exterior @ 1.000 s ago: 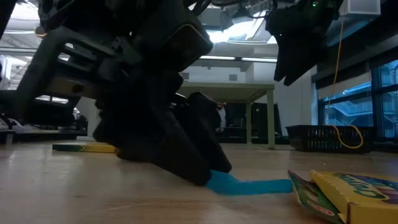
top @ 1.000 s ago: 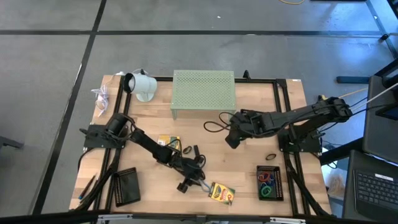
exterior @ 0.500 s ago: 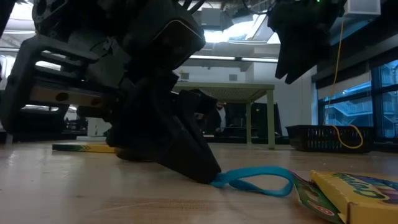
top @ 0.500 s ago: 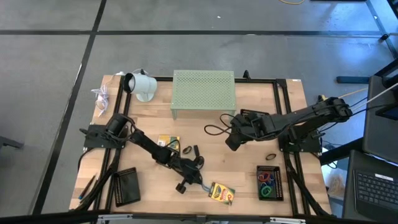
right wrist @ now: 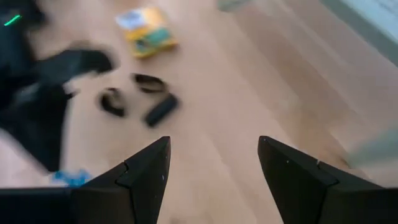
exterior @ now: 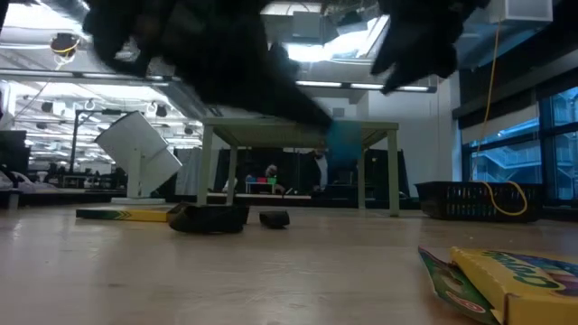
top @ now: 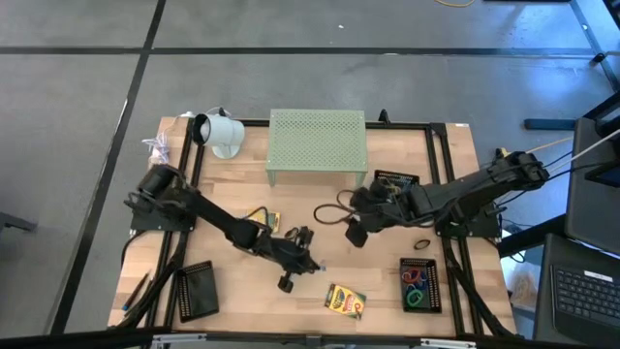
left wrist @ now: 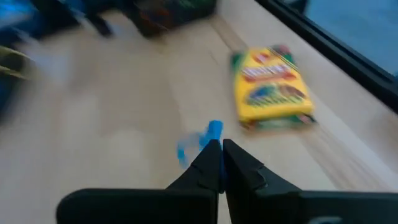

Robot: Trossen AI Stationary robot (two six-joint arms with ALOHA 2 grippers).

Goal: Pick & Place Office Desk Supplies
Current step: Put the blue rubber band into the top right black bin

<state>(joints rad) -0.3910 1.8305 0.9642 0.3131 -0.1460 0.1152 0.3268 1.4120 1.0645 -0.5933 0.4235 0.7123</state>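
Observation:
My left gripper hangs above the table's middle, near side, shut on a blue rubber band, which shows in the low view as a blue patch well above the wood. One yellow-and-green crayon box lies flat on the table just near-right of it, another to its far left. Small black clips lie between them. My right gripper hovers open over the table's middle with nothing between its fingers. My left gripper pinches the blue rubber band between its two fingertips at one end of the loop. The fingers come slanting down from the table's left. The band sticks out past the tips, slack and lifted clear of the table.
A pale green perforated stand and a white lamp-like object stand at the far edge. A black tray with coloured bands sits near right, another black tray near left. A dark band loop lies by the right tray.
My left gripper has shut on the blue rubber band beside the near crayon box and risen, lifting the band from the table into the air. My right gripper has drifted a little toward the table's left and near edge, still open.

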